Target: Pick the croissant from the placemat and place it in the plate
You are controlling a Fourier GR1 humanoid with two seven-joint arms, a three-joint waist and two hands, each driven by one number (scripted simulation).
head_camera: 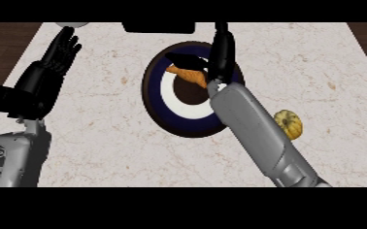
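The orange croissant lies over the upper part of the round plate, which has a dark blue rim, a white ring and a brown centre. My right hand reaches over the plate's upper right side. Its fingers stretch straight towards the far edge, and its thumb spreads left just above the croissant. The croissant rests just below the thumb, and the hand does not close round it. The grey right forearm covers the plate's right rim. My left hand rests open at the far left, fingers up.
A small yellow gourd sits on the marble counter just right of the right forearm. A black flat object lies at the counter's far edge above the plate, with a white object at the top left. Dark floor shows past the counter's side edges.
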